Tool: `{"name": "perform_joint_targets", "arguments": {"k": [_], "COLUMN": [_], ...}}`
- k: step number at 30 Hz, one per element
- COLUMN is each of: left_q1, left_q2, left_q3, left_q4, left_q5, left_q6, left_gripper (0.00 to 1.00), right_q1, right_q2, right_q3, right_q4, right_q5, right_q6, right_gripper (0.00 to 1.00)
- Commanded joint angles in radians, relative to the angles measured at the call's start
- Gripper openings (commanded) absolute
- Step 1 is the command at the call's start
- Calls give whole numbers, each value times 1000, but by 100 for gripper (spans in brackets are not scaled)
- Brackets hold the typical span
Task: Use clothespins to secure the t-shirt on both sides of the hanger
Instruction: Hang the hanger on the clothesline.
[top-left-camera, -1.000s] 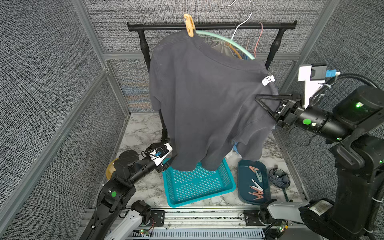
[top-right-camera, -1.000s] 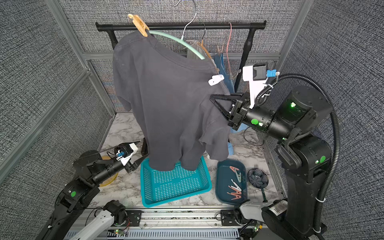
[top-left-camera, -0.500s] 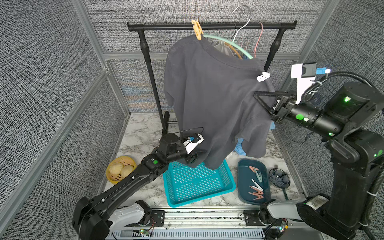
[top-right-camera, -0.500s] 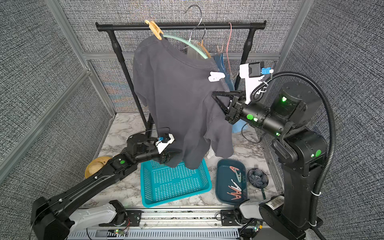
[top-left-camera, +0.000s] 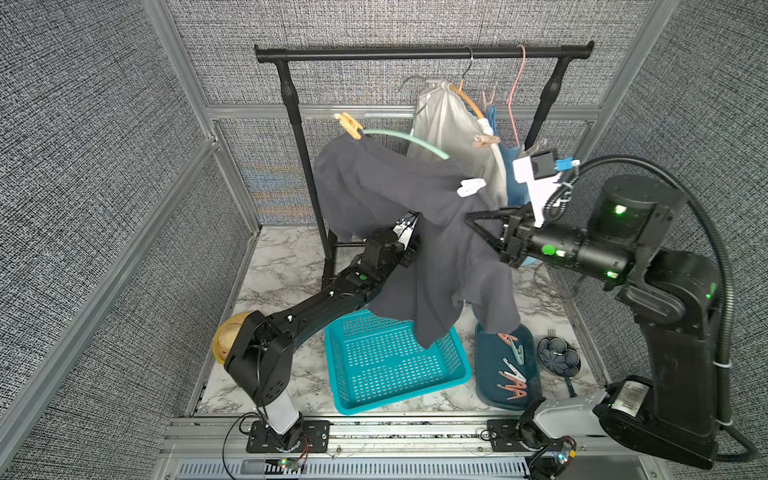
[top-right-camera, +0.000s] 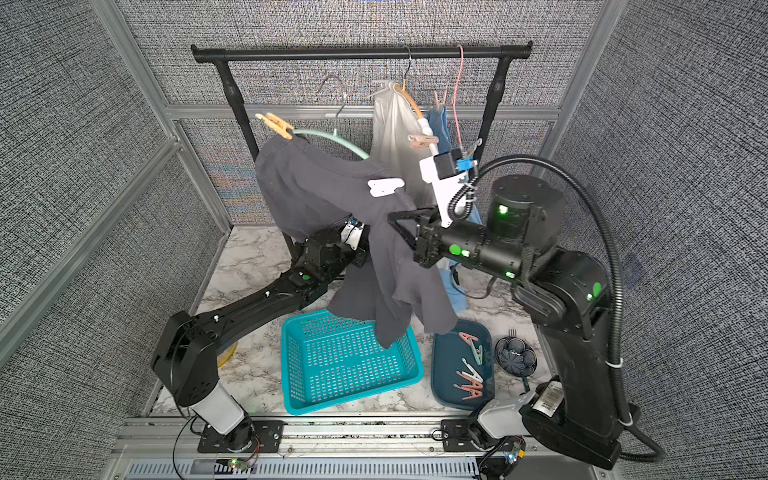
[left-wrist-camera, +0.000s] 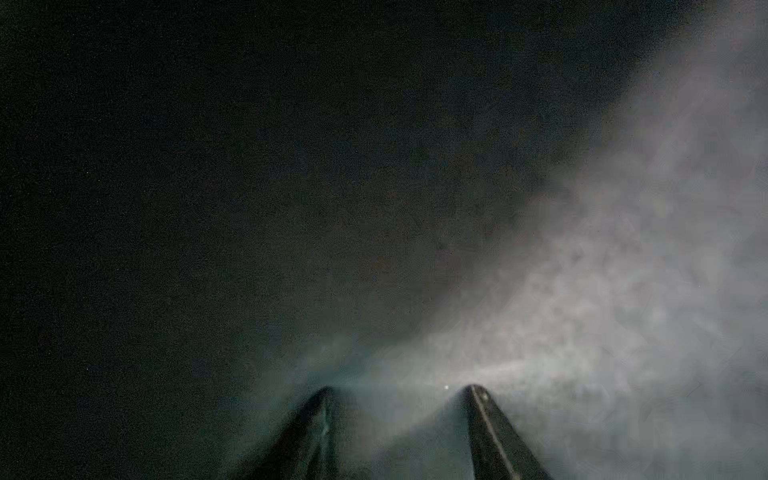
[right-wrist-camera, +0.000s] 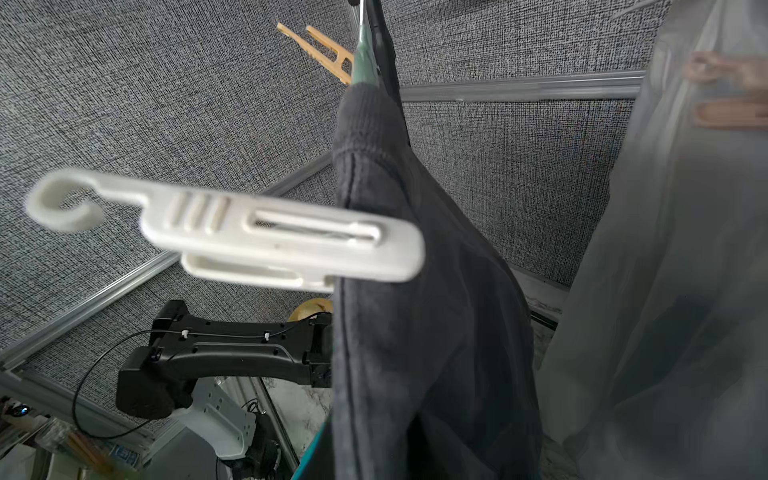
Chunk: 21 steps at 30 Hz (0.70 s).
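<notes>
In both top views: t-shirt (top-left-camera: 386, 195) on green hanger (top-left-camera: 399, 139), off rail (top-left-camera: 415, 52), tilted; yellow clothespin (top-left-camera: 349, 124) at one end, white clothespin (top-left-camera: 471, 187) at other; right gripper (top-left-camera: 471, 217) clenched on cloth just under white one. Left wrist: left gripper (left-wrist-camera: 399, 388) parted, under shirt. Right wrist: white clothespin bites shoulder. Pinning looks done — next, hook onto rail.

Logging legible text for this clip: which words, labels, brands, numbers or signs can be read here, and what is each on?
Readable text: none in any view.
On the barcode sticker at the right arm's base: print too small to read in both top views.
On the white clothespin: moulded ribs only, no lettering.
On the t-shirt: no print visible.
</notes>
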Motion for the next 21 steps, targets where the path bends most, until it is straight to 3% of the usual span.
{"name": "perform_joint_targets", "arguments": {"k": [1, 2, 5, 13, 17, 21], "left_q1": [6, 10, 46, 111, 171, 196], "left_q2": [44, 51, 43, 47, 29, 30], "left_q3": [75, 85, 86, 87, 85, 106], "left_q4": [47, 55, 55, 15, -7, -43], "left_q5": [-150, -190, -153, -114, -76, -107], "left_q6": [37, 42, 63, 121, 58, 76], "left_gripper": [52, 51, 52, 53, 54, 54], "right_q1": [55, 58, 63, 61, 38, 11], "right_q2": [35, 43, 69, 251, 308, 339], "right_q3": [41, 41, 48, 245, 271, 265], "right_q4": [136, 163, 243, 251, 262, 290], "right_q5": [212, 212, 203, 347, 384, 421], "right_q6": [-33, -48, -60, -110, -123, -96], "right_gripper": [0, 0, 0, 0, 0, 0]}}
